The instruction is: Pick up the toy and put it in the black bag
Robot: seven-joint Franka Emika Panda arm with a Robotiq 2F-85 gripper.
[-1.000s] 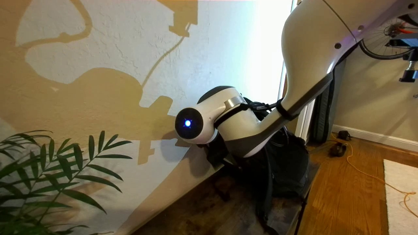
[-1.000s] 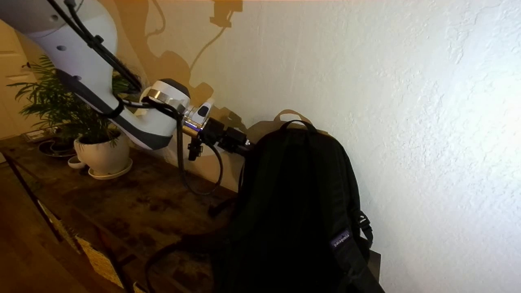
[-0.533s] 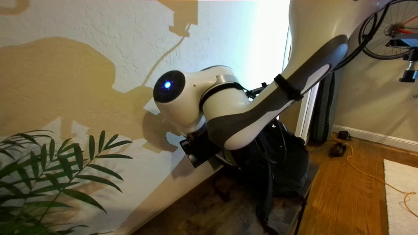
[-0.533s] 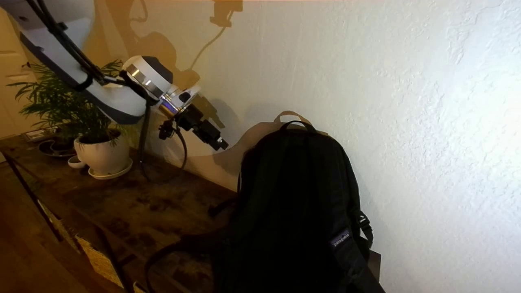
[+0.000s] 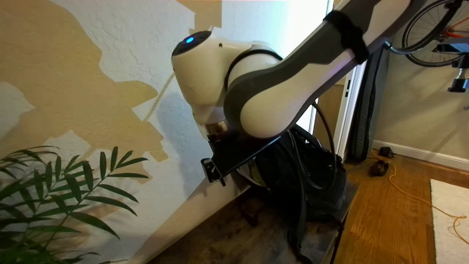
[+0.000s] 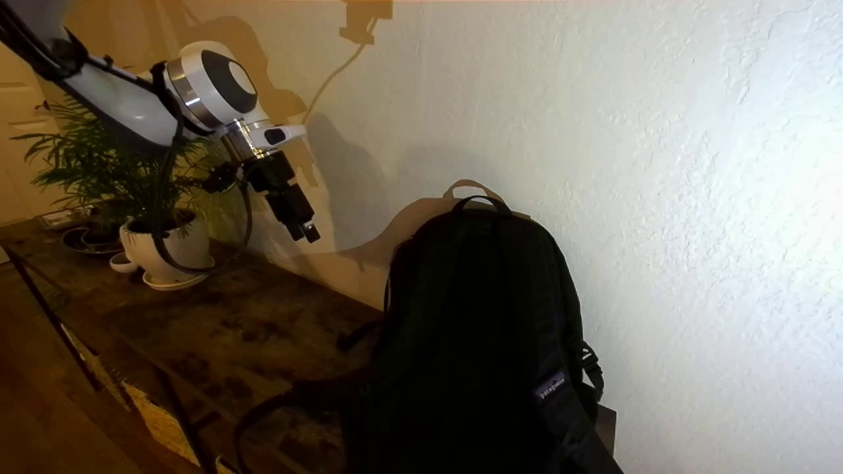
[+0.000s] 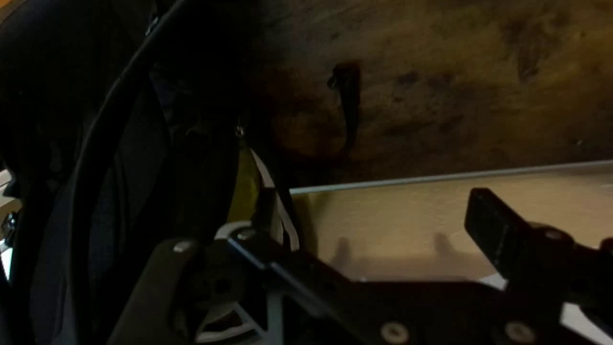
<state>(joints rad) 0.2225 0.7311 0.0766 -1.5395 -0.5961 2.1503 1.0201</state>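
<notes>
The black bag (image 6: pixel 481 316) stands upright against the wall, its loop handle at the top. It also shows in an exterior view (image 5: pixel 318 183) and fills the left side of the wrist view (image 7: pixel 119 191). My gripper (image 6: pixel 305 234) is above the table, apart from the bag, pointing mostly downward. In the wrist view its fingers (image 7: pixel 376 215) are wide apart with nothing between them. The toy is not seen as such. A dull yellow-green patch shows at the bag's opening; I cannot tell if it is lining or something inside.
A potted plant (image 6: pixel 168 253) stands on the dark wooden table (image 6: pixel 250 329) behind the arm; its leaves (image 5: pixel 84 198) also show in an exterior view. The textured wall (image 6: pixel 625 164) runs close beside the gripper. A loose bag strap (image 6: pixel 263 408) lies across the table.
My arm has risen and drawn back from the bag toward the plant. The gripper has tilted to point more downward, and its tips, hidden at the bag a second ago, now show.
</notes>
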